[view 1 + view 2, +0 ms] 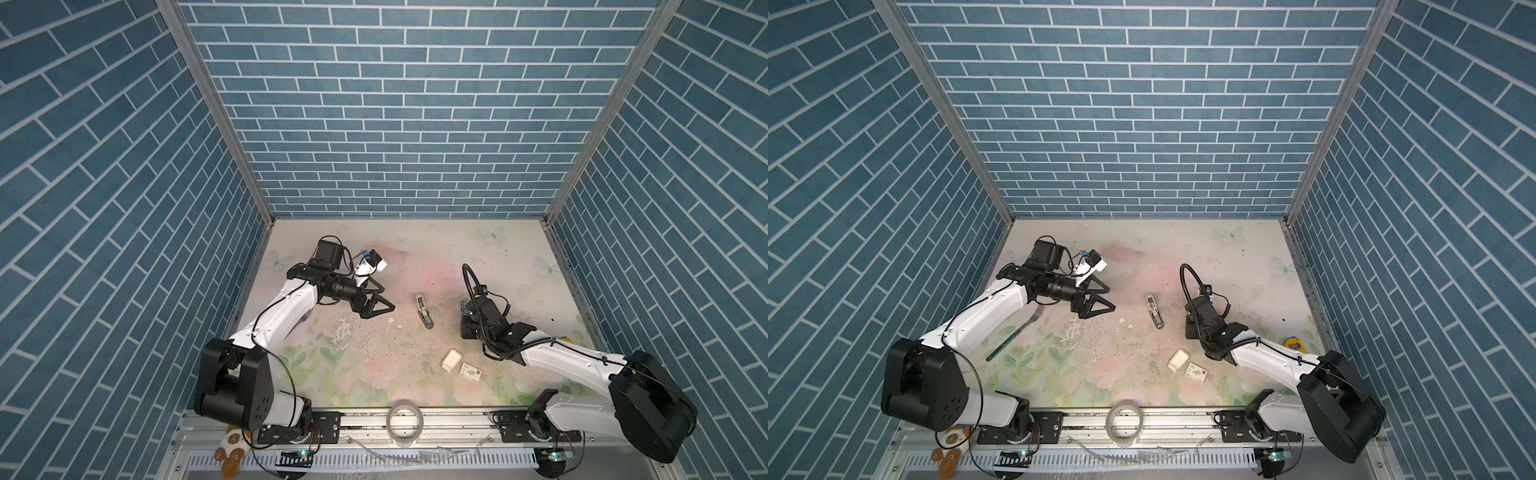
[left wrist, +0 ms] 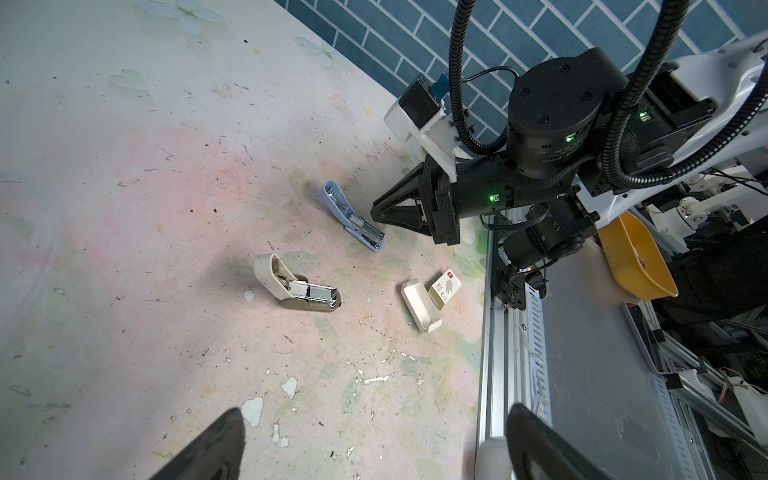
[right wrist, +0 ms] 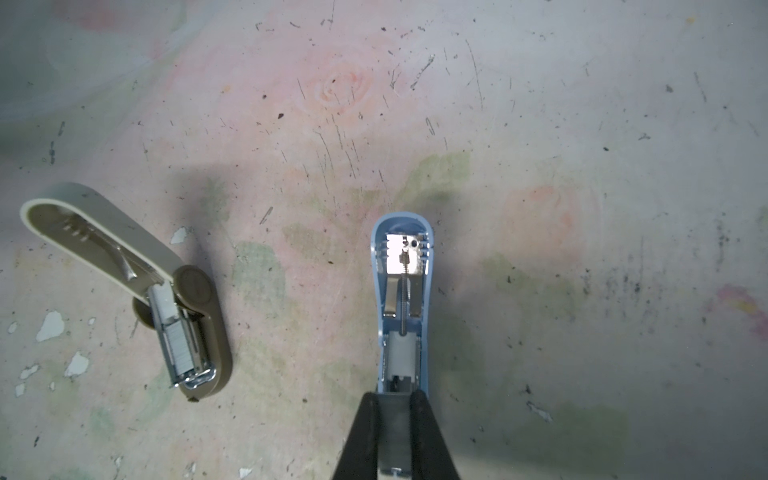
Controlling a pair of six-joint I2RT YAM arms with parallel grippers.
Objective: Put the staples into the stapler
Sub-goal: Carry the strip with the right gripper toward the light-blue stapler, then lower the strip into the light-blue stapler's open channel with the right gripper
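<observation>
Bright, even light from overhead; sharp in the middle, soft at the rims.

In both top views the walls [image 1: 124,208] splay and bend toward the edges, and the table [image 1: 436,257] is evenly lit, with only faint shadows under my arms. From my right wrist, the metal inside the blue stapler [image 3: 401,299] glares white, a soft shadow lies beside the beige stapler [image 3: 124,266], and one corner falls dim. From my left wrist, my left pincer [image 2: 374,407] shows its fingers [image 2: 208,449] as dark, out-of-focus blurs at the frame's edge.
</observation>
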